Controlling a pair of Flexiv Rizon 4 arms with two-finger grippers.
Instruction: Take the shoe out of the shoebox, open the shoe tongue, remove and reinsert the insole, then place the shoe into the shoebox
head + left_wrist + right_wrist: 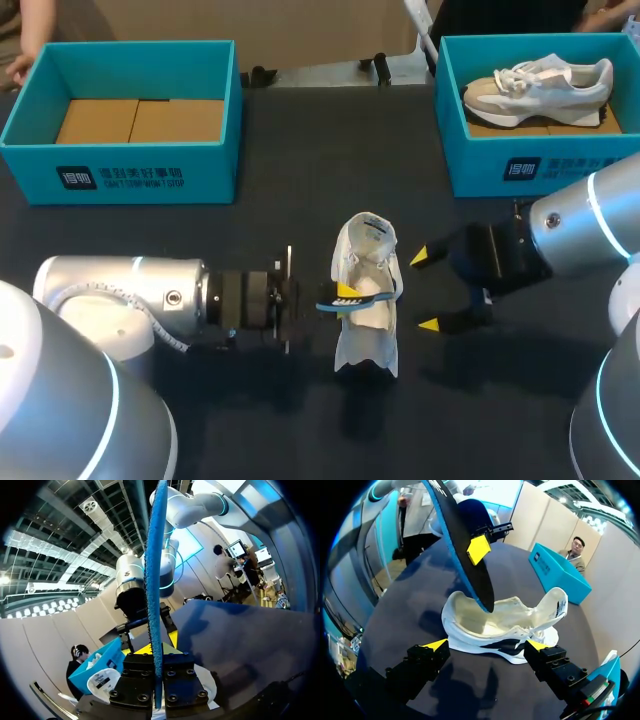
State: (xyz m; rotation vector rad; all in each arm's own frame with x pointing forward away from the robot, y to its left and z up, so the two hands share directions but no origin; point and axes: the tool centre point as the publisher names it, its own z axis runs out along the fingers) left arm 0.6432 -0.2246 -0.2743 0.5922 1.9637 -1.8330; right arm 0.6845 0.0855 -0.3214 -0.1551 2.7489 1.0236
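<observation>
The white shoe (366,330) lies on the bench (300,140) near its middle, tongue (368,232) folded open. The left gripper (345,295) pinches the blue insole (378,290) just above it. The right gripper (425,290) sits just beside the shoe, fingers spread. The left shoebox (130,170) and right shoebox (480,165) stand at the far corners, the latter holding a second shoe (545,90)

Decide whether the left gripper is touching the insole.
Touching. The left wrist view shows the insole edge-on, clamped from both sides between the fingers of the left gripper.
</observation>
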